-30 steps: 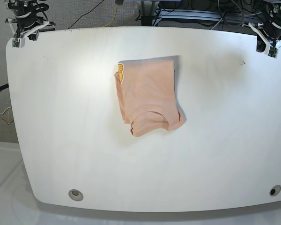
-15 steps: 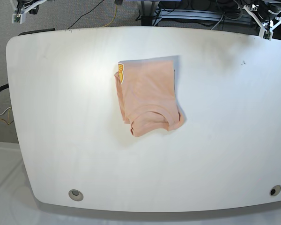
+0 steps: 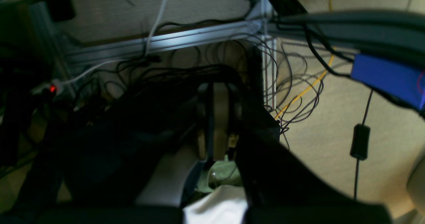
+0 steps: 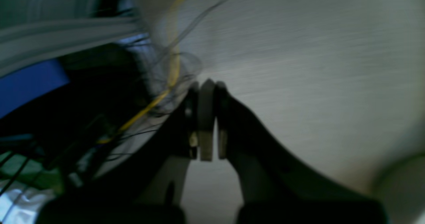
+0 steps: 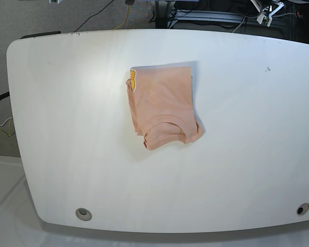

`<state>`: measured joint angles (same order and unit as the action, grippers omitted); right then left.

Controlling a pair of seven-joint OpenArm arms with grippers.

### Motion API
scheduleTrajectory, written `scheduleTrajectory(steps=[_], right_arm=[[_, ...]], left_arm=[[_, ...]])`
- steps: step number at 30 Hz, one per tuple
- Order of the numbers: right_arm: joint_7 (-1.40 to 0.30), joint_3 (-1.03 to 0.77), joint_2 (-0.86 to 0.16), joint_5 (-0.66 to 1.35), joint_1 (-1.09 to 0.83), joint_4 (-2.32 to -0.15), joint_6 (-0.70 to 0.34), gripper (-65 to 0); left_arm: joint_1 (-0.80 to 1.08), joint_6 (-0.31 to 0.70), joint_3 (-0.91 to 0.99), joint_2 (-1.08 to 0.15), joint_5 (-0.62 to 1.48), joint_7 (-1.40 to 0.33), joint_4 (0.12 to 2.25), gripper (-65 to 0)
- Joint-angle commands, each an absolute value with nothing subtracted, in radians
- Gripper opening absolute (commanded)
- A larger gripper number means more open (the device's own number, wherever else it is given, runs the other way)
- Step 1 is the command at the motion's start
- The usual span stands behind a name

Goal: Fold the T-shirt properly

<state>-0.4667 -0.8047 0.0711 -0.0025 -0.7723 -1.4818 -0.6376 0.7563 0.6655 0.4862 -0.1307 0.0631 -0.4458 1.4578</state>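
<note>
Base only: folded T-shirt (image 5: pixel 163 105) on table (image 5: pixel 67 128). Wrists: left pincer (image 3: pixel 215 117), right pincer (image 4: pixel 206 117) clenched, empty.

Over the last second both arms drew back from the far corners of the white table (image 5: pixel 51 154). The left gripper (image 5: pixel 268 14), which had hung over the corner on the base view's right, sank and slid inward along the far edge until only its pale tip showed at the top of that view. The right gripper (image 4: pixel 206 84), which had sat over the opposite far corner, drew back until only its tip showed at the base view's top edge; a streaked wrist view showed it mid-motion, its jaws pressed together on nothing.
</note>
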Motion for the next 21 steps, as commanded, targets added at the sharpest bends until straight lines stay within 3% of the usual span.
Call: scheduleTrajectory(steps=[1,11,21], right_arm=[[-0.427,-0.812,0.054,-0.010,-0.754,-1.380,-0.638,-65.0],[-0.302,-0.719,-0.033,-0.028,-0.627,-0.992,-0.628,-65.0],[-0.131,-0.591,-0.104,-0.033,-0.433,-0.568,-0.572,-65.0]], left_arm=[[0.760,0.657,0.452,-0.136,0.036,-0.406,1.425,-64.7],[0.641,0.556,0.348,-0.147,-0.054,-0.206,1.129,-64.7],[0.444,0.444,0.197,-0.170,-0.102,0.008,0.662,-64.7]])
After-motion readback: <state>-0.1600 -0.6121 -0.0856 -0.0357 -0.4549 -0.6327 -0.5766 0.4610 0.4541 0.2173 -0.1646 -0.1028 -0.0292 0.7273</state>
